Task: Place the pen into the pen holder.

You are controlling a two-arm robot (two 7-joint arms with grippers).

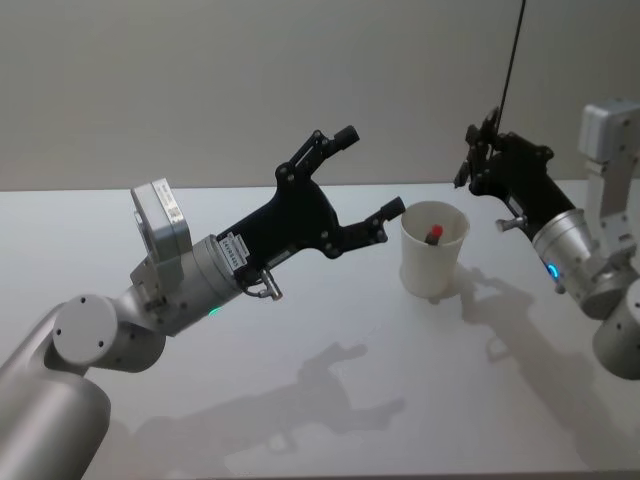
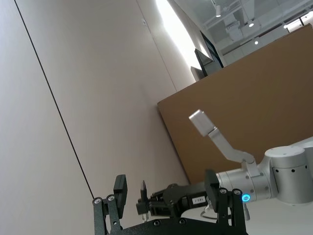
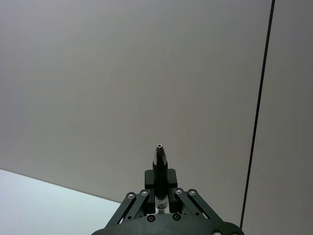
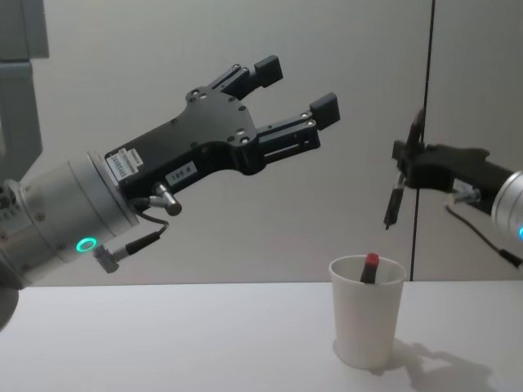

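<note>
**Inspector:** Plain grey wall behind, a thin dark vertical seam [image 1: 510, 60] down it on the right, and a white bench [image 1: 300, 330] in front. Where is the pen?

**Assistant:** Pen [image 4: 395, 200] is off the bench, in the air above and to the right of the pen holder [image 4: 367, 312]. It hangs roughly upright, slightly tilted, lower end pointing down and well clear of the rim. In the right wrist view its pointed end [image 3: 159, 155] stands out past the fingers.

**Inspector:** What holds it?

**Assistant:** Right gripper [image 4: 411, 167], clenched on the pen's upper part, reaching in from the bench's right side.

**Inspector:** And the holder?

**Assistant:** White paper cup standing upright on the bench, right of centre. A red-tipped dark item [image 1: 436, 233] already stands inside, leaning on the wall, tip just above the rim.

**Inspector:** Left arm?

**Assistant:** Left gripper [image 4: 296, 83] is raised over the bench to the left of the cup, fingers spread apart, grasping nothing. From the head view its lower fingertip [image 1: 391, 208] appears near the cup's rim; whether it is close in depth cannot be determined.
</note>
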